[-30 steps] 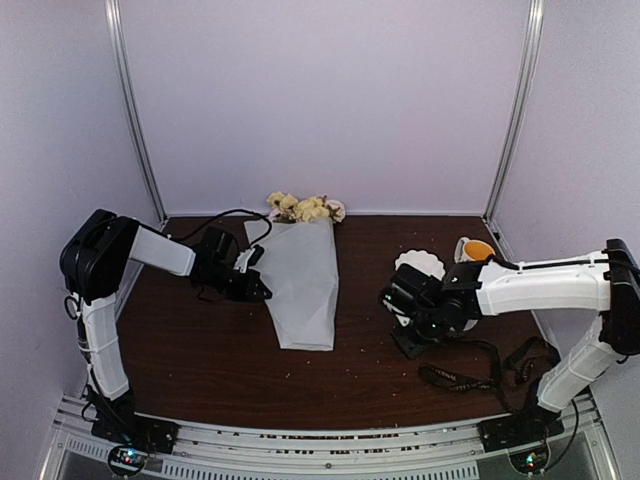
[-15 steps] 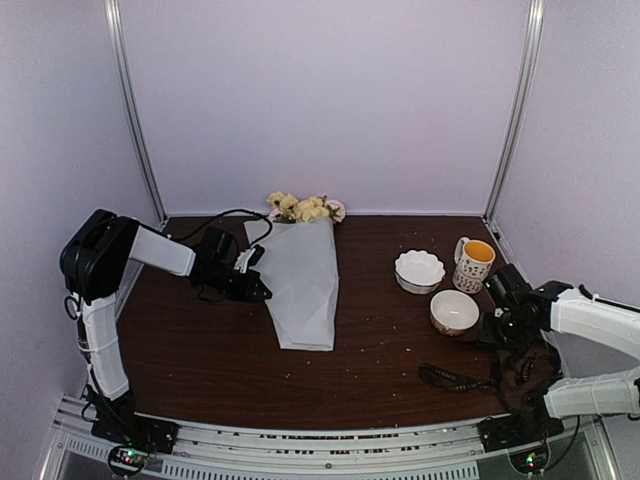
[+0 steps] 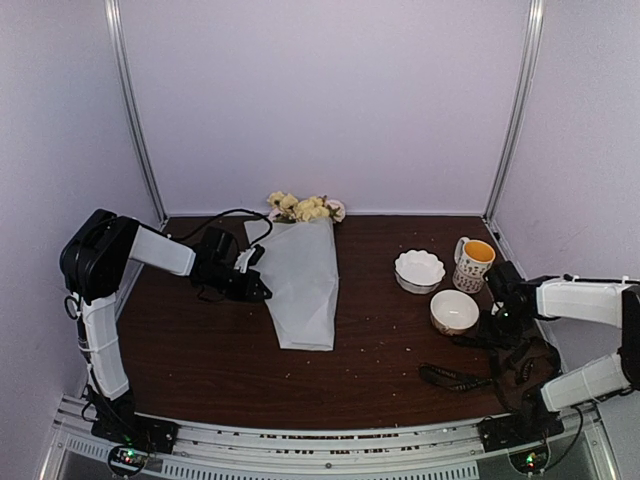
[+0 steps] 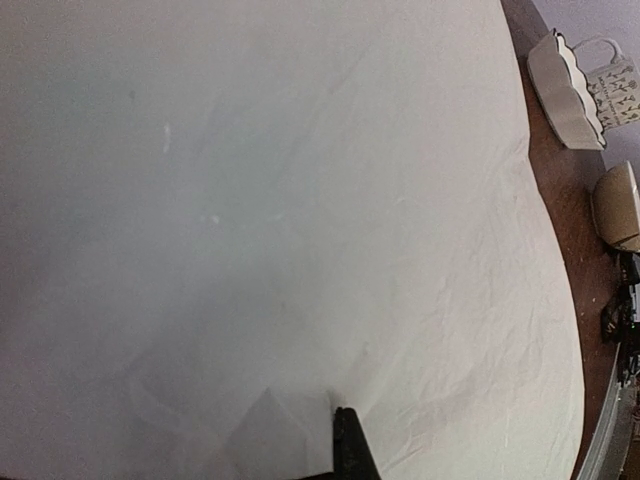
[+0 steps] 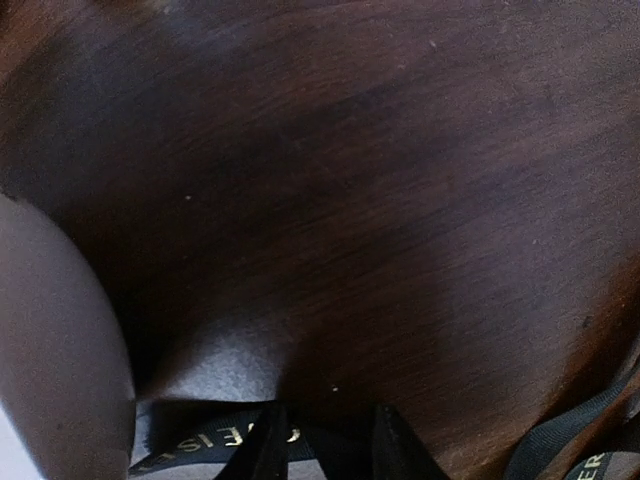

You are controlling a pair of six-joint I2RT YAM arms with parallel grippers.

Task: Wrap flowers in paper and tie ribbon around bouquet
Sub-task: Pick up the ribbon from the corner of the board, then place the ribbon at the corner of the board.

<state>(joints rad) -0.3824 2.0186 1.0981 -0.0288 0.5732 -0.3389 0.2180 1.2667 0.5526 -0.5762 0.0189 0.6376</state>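
The bouquet (image 3: 303, 290) lies flat on the dark brown wooden worktop (image 3: 200, 360), left of the middle. Its small bunch of pale yellow and pink flowers (image 3: 305, 208) touches the far edge, and the narrow end of its cone of thin pale grey-white paper (image 4: 300, 200) points at the near edge. It looks wrapped, so what remains is probably the tie. That would explain the left arm (image 3: 160, 250), which reaches in from the left edge, forearm low and nearly level, wrist turned toward the cone. The left jaws are pressed together at the paper's left edge, one black fingertip (image 4: 350, 452) beside a small raised fold. This seems meant to stop the wrap from springing open, though whether paper sits between them cannot be told. The long narrow black fabric ribbon (image 3: 455, 378) with faint light lettering lies loose toward the near right corner, well apart from the bouquet. The right arm (image 3: 570, 298) is folded at the right edge, forearm stretched level toward the middle and wrist bent down. It comes down just beside a small round cream bowl (image 3: 453, 311). The right jaws stand partly apart low over the ribbon, which crosses just in front of their tips, and nothing looks clamped. Judging by that pose, picking up the ribbon is the step in hand.
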